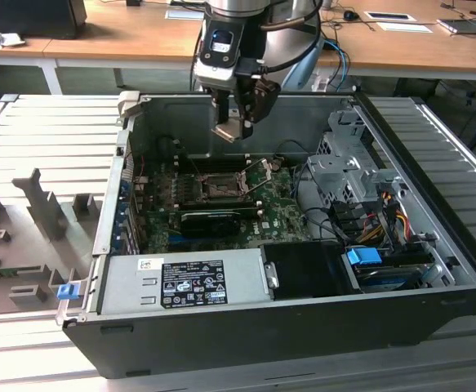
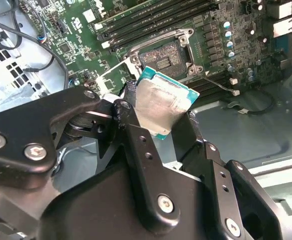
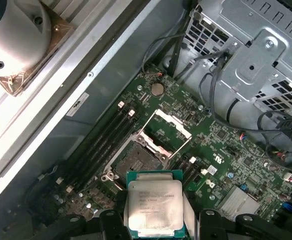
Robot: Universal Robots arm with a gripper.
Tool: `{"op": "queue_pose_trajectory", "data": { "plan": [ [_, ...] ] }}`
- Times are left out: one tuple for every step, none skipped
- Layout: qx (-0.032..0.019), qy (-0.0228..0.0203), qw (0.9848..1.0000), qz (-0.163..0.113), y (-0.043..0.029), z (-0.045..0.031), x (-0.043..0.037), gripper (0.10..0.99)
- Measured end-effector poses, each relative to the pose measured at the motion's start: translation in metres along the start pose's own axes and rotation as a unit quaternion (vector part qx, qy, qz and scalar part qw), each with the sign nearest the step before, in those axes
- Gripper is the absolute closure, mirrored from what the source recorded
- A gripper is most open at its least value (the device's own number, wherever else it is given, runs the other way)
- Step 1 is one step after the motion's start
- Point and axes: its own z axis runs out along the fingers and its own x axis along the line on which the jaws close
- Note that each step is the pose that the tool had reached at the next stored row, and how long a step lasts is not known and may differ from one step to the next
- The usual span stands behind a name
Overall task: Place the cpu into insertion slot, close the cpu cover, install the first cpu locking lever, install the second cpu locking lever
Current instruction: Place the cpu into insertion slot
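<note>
I have the fingers [image 2: 135,150] clamped on two opposite edges of the cpu [image 3: 153,205]. It hangs pale top outward above the insertion slot [image 3: 135,161], well clear of it, inside the open computer case [image 1: 433,269]. Just beside the insertion slot, the cpu cover [image 3: 173,121] stands swung up, leaving the contact field bare. I judge this to be the first step, placing the chip. As I read it, that step calls for levelling the chip and squaring its corners to the insertion slot before it goes down gently.
</note>
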Motion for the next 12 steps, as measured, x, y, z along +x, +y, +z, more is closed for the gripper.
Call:
{"op": "queue_pose_trajectory", "data": {
  "plan": [
    [0.0, -0.0006, 1.0, 0.006, 0.0, 0.0002, 0.0, 0.561],
    [0.0002, -0.0011, 1.0, 0.009, 0.0, 0.0003, 0.0, 0.561],
    [0.0003, -0.0014, 0.9999, 0.012, 0.0, 0.0004, 0.0, 0.561],
    [0.0003, -0.0017, 0.9999, 0.015, 0.0, 0.0005, 0.0, 0.561],
    [0.0004, -0.0023, 0.9998, 0.02, -0.0001, 0.0008, 0.0, 0.561],
    [0.0005, -0.0028, 0.9997, 0.025, -0.0001, 0.0011, 0.0, 0.561],
    [0.0004, -0.003, 0.9996, 0.028, -0.0001, 0.0016, 0.0, 0.561],
    [0.0006, -0.0033, 0.9995, 0.031, -0.0001, 0.0022, 0.0, 0.561],
    [0.0005, -0.0035, 0.9994, 0.033, -0.0002, 0.003, 0.0, 0.561],
    [0.0005, -0.0036, 0.9994, 0.035, -0.0003, 0.004, 0.0, 0.561],
    [0.0006, -0.0035, 0.9994, 0.036, -0.0004, 0.005, -0.0001, 0.561],
    [0.0031, -0.0018, 0.9993, 0.037, -0.0006, 0.0086, -0.0001, 0.561]
  ]
}}
